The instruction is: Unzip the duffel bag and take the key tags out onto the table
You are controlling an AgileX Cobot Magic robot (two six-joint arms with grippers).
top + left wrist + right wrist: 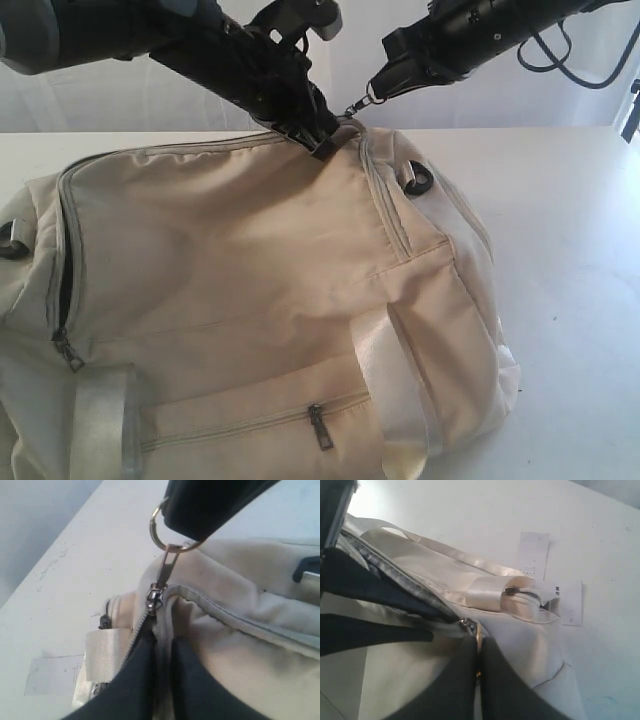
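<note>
Duffel bag (250, 260) on desk (580, 250): left claw (322, 138) pinches fabric beside the slider (154, 599), seemingly as anchor; right claw (378, 92) clamps the pull ring (152, 528).

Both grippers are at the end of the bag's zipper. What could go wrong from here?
The right gripper holds only the thin ring on the zipper pull; it could slip out. The left gripper pinches loose fabric of the bag, so the bag may lift or bunch instead of unzipping.
</note>
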